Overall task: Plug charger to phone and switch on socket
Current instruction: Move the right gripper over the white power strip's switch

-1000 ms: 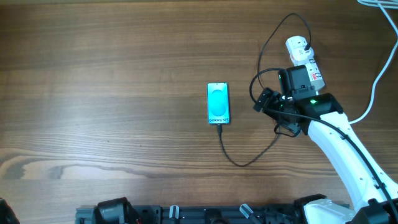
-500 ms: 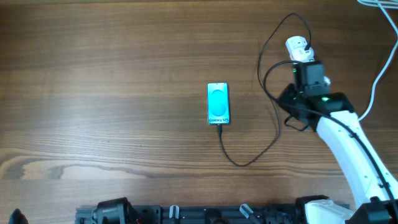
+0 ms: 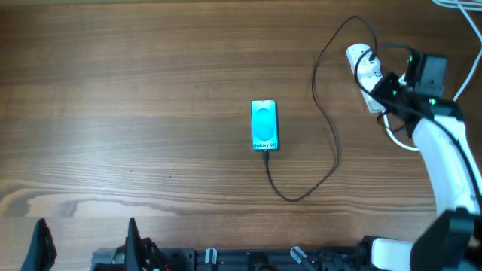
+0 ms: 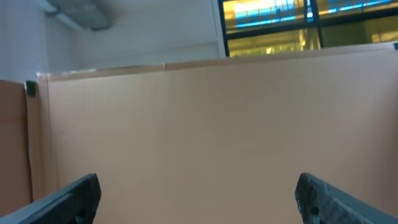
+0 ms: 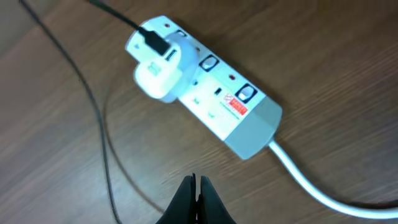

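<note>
The phone [image 3: 264, 125] lies flat at the table's middle, its cyan screen lit. The charger [image 3: 329, 139], a thin black cable, leaves the phone's near end, loops right and runs up to a white plug [image 3: 360, 56] seated in the socket [image 3: 370, 77]. In the right wrist view the socket [image 5: 214, 93] carries that plug [image 5: 158, 70] at its far end. My right gripper [image 5: 196, 182] is shut on nothing, just beside the socket's long side, above the wood. In the overhead view the right gripper [image 3: 385, 89] is right of the socket. My left gripper [image 4: 199, 202] is open and empty, facing a beige panel.
The socket's thick white cord [image 5: 314, 185] trails off to the right past my right fingers. The charger cable [image 5: 102, 134] curves over the wood left of them. A white cord [image 3: 458, 98] runs along the table's right edge.
My right gripper has shut and swung from the socket's left side up and round to its right. The left arm's fingers have come into the overhead view at the bottom left.
</note>
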`<state>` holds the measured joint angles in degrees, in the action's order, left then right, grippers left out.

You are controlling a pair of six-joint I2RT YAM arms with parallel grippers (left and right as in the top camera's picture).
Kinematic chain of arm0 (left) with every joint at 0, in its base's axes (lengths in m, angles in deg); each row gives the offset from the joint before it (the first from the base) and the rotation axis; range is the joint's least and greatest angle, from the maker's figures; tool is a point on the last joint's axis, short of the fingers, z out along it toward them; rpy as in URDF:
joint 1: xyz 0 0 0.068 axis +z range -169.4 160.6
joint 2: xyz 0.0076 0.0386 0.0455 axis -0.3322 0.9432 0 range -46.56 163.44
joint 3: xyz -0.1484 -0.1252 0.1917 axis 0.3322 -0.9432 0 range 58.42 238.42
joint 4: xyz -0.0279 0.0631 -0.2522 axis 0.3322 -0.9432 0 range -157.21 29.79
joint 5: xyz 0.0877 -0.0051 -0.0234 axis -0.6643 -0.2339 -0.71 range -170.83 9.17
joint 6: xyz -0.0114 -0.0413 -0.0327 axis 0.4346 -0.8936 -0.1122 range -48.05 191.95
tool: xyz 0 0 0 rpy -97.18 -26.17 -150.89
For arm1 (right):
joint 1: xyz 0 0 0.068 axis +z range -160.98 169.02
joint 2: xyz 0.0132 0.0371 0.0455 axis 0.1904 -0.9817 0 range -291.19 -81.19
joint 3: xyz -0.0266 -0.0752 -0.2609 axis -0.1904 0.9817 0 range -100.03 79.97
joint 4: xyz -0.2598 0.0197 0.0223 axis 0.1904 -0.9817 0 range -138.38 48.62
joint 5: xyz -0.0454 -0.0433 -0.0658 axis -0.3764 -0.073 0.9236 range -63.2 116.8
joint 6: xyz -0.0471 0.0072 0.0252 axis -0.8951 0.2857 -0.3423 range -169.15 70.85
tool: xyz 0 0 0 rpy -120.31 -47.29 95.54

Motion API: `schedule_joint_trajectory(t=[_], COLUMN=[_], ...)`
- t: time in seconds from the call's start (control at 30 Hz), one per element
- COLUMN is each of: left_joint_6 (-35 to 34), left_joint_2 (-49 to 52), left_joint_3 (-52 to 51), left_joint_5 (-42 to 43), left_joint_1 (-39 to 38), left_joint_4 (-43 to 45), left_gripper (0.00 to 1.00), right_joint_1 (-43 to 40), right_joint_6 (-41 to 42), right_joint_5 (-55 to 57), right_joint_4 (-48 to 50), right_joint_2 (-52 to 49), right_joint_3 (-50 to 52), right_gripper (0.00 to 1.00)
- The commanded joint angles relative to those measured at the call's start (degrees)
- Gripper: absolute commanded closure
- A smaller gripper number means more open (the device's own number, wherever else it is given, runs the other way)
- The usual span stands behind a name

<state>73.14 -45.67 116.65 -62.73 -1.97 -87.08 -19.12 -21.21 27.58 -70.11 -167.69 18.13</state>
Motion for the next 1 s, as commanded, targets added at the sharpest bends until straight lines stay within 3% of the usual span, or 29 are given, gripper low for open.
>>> schedule_joint_trajectory(t=[0.0,0.23,0.57,0.97], left_joint_6=[-0.11,-0.11,-0.11,-0.11], left_joint_2=[-0.63,-0.63,-0.61,-0.61], left_joint_3=[-0.17,-0.17,-0.17,-0.17], left_joint_5=[0.28,0.28,-2.91,-3.85], left_joint_1=[0.48,0.48,0.48,0.48], left_joint_4=[-2.36,-12.52,-28.41,-33.86], left_gripper=[0.00,0.00,0.00,0.00], right_joint_1=[-0.26,-0.52,-0.79,-0.83], right_joint_6=[-2.40,-2.45,-5.42,-6.95], right_joint_5=[3.96,4.94,12.28,8.57], right_joint_4=[-0.76,-2.25,1.05,10.29], right_joint_2=[-6.78,-18.40,-26.21,-31.04], right_joint_3=[-6.58,-17.53,-18.08,-18.08], right_gripper=[0.95,0.95,0.95,0.95])
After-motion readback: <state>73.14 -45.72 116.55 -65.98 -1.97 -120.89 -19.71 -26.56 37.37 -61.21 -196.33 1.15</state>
